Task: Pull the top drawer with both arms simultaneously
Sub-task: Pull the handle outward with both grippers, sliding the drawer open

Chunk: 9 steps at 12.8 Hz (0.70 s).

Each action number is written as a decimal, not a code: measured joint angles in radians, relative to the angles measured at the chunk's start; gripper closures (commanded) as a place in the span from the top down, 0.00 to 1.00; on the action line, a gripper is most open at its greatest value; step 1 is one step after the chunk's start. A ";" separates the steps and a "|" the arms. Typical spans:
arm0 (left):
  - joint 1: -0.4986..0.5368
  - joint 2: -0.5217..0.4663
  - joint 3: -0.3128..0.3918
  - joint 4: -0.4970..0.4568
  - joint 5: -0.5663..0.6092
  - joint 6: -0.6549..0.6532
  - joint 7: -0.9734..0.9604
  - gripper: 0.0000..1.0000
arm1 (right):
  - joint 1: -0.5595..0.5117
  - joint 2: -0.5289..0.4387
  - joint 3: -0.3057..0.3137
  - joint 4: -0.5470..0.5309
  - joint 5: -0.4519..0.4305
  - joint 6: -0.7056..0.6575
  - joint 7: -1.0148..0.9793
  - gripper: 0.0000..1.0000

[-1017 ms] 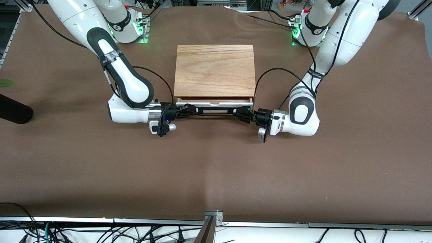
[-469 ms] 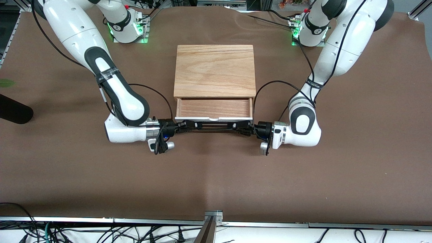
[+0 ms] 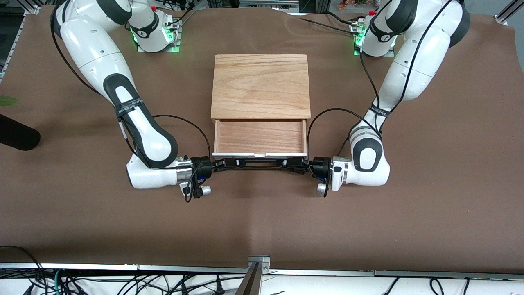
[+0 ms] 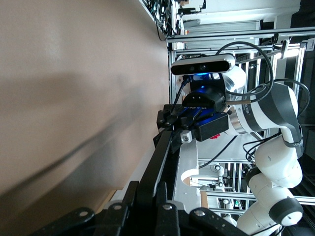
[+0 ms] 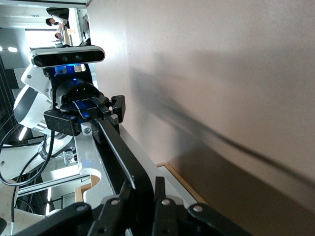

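Landmark: wooden box (image 3: 260, 85), mid-counter (image 3: 262, 221).

Nearest the camera: black bar handle (image 3: 260, 163), just in front of the box's white drawer front. Right tool (image 3: 221, 164) is clamped on the handle's end toward the right arm's side; left tool (image 3: 295, 164) is clamped on the end toward the left arm's side. Both are closed onto the bar, lying roughly flat along it. The wrist views agree: each shows the bar running off to the other arm's tool (image 4: 172, 129) (image 5: 109, 114).

Next: top drawer (image 3: 260, 137) sticks well out of the box toward the camera, wood floor exposed, nothing in it. The box top slab sits farther back, between the two arm bases.

Risks, my read:
- Uneven pull between the arms skews the drawer, so it could bind in the box.
- Drawer looks near full travel. More pull may drag the box across the counter or yank the tray clean out.
- The bar appears straight between the tools; any inward squeeze or twist could bend it or slip a grip.
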 measured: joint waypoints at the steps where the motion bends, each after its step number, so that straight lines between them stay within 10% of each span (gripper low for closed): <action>1: -0.003 0.006 0.001 0.011 0.000 0.004 -0.004 0.00 | 0.000 0.009 0.000 0.014 -0.007 -0.005 0.006 0.00; 9: -0.016 0.033 0.005 0.092 0.000 0.043 -0.028 0.04 | 0.003 0.036 0.004 0.093 -0.053 0.013 0.027 0.00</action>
